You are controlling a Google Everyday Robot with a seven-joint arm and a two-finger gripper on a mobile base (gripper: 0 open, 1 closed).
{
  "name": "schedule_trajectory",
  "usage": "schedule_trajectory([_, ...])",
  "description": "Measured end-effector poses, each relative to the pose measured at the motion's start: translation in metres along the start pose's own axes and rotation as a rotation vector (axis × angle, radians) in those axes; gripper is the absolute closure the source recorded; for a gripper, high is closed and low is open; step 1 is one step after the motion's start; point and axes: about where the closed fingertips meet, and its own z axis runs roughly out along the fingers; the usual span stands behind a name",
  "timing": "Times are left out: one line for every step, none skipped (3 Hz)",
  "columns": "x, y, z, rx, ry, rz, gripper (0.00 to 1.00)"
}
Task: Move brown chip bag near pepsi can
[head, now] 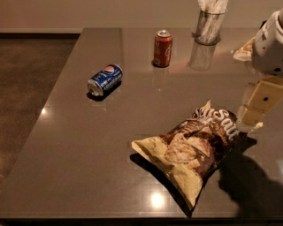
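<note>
Crinkly brown chip bag [194, 148], gripper [249, 127] beside it

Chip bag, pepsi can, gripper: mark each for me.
chip bag [190, 148], camera view, middle of the bag's printed face.
pepsi can [105, 79], camera view, blue side of the lying can.
gripper [250, 121], camera view, its tip at the bag's right end.

Just the one camera feed for me here. It sits high on the near side of the table [88, 176] and tilts down, facing across the top toward the far wall [132, 13], with a strip of floor [26, 88] on the left. It's fairly close in: the table fills most of the view. The gripper [248, 126] is at the right edge, right by the upper end of the brown chip bag [194, 145].
</note>
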Motion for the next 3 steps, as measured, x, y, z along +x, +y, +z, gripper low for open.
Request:
schedule_trajectory([0.0, 0.0, 0.0, 0.0, 0.0, 0.0, 0.0])
schedule_trajectory([-0.001, 0.003, 0.006, -0.039, 0.001, -0.047, 0.0])
schedule_trajectory([0.0, 0.014, 0.028, -0.123, -0.019, -0.16, 0.0])
